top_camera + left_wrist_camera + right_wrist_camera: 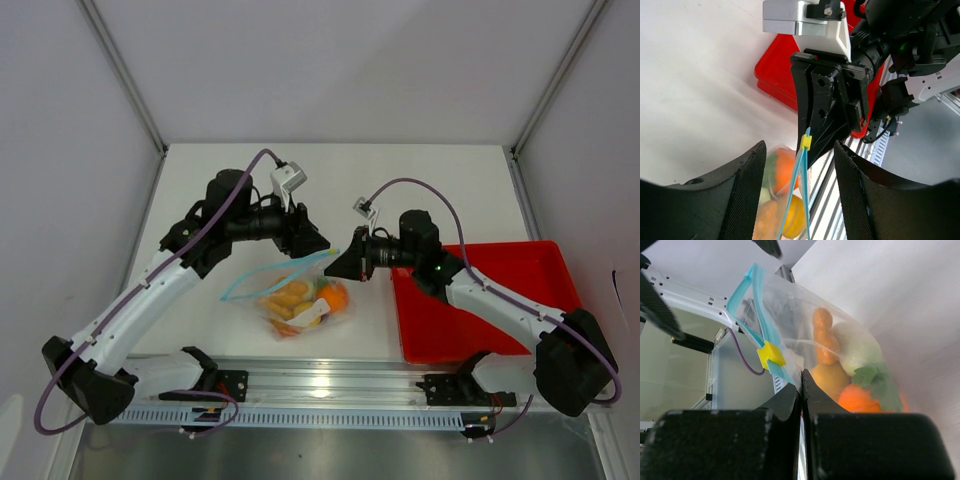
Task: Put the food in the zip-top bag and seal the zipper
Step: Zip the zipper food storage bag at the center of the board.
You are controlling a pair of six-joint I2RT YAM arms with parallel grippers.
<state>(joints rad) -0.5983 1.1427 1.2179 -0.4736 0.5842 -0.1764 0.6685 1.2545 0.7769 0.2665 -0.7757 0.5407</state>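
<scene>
Zipper (765, 320) end pinched and slider waiting: your right gripper (801, 382) has its fingers pressed flat together on the edge of the zip-top bag (795, 300), right below the yellow slider (805, 142). Your left gripper (799, 146) hangs opposite it with its fingers spread wide, one on either side of the blue strip.

The bag hangs above the table (220, 190) between the two arms, just left of the red tray (500, 290). The food (300, 297) is bunched inside it, orange, yellow and white pieces together.

From the slider the two blue tracks run apart, so the mouth looks open along nearly its whole length. Seen from above, the strip's long axis leads from the right gripper's pinch down and toward the left arm's side.

The slider sits about level with the left fingertips and between them, so the left gripper is the nearer one to take it. Sealing would likely mean closing on the slider and drawing it along that axis, away from the right gripper's hold. Watch the slack film, which may bunch ahead of the slider.
</scene>
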